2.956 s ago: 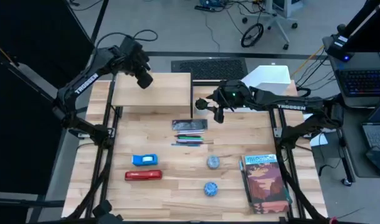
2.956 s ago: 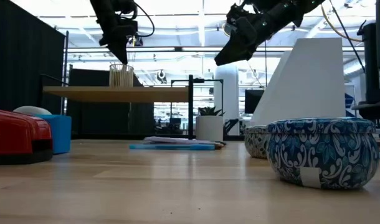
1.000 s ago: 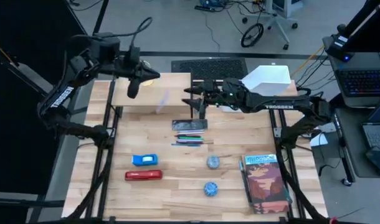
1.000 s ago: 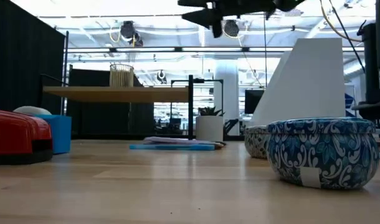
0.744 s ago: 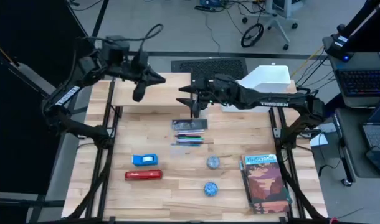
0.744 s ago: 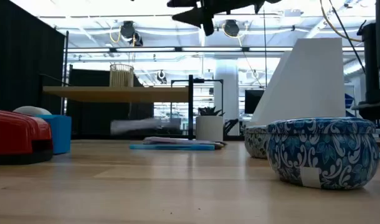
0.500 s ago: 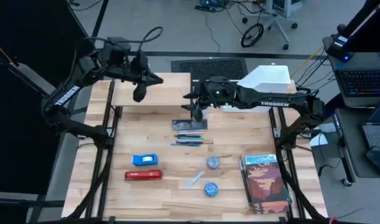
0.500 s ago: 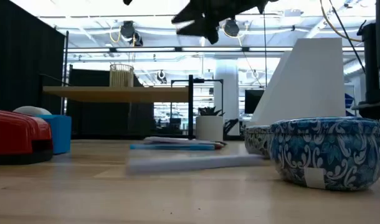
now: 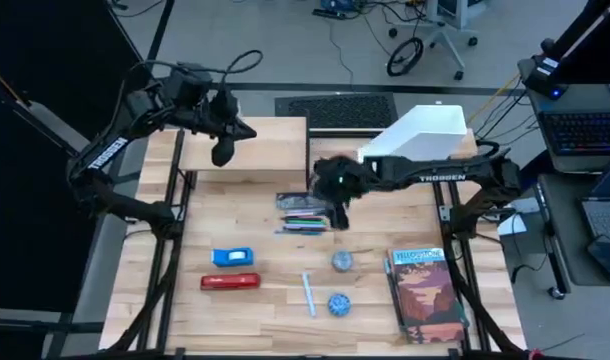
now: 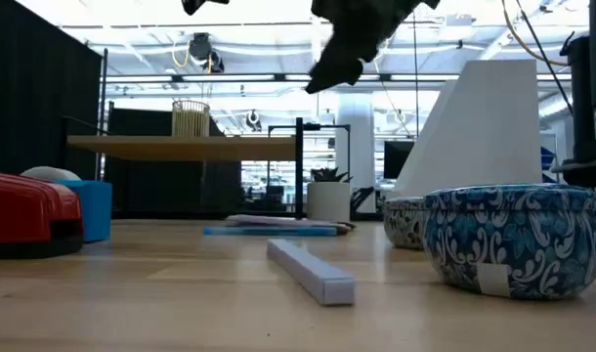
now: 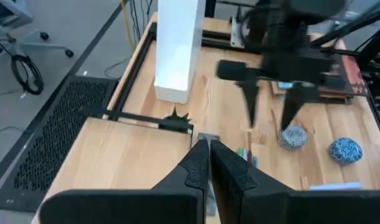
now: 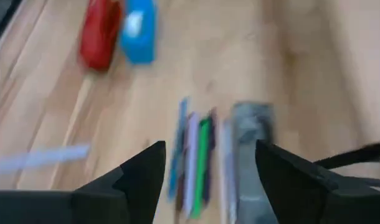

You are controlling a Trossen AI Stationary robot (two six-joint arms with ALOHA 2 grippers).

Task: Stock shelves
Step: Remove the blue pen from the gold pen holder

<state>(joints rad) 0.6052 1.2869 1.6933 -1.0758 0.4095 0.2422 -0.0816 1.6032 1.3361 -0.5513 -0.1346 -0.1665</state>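
left hand [image 9: 223,152] hangs above the low wood shelf [image 9: 255,145] at the far left of the desk [image 9: 275,300]; in the left wrist view its fingers [image 11: 205,165] are pressed together with nothing between them. the shelf stands on thin black legs, and in the low view a small slatted cup [image 10: 191,119] stands on its top near the middle.

right hand [image 9: 337,212] is over the middle of the desk, above a row of pens [image 9: 305,222] and a dark flat case [image 9: 303,201] lying just in front of the shelf. in the right wrist view its fingers [image 12: 143,171] are spread wide apart, empty, with the pens [image 12: 193,158] and the grey case [image 12: 252,143] showing between them.

the white file holder [image 9: 425,135] stands at the far right of the desk, just beside the shelf's right end, its sloped side facing left; the right arm crosses in front of it.

other items on the desk: a blue box [image 9: 232,257] and a red stapler [image 9: 230,282] at the near left, close together; a pale stick-shaped item [image 9: 308,293] lying loose near the front centre; two blue patterned bowls [image 9: 342,261], one behind the other, the nearer one just beside the stick; a book [image 9: 425,295] flat at the near right.
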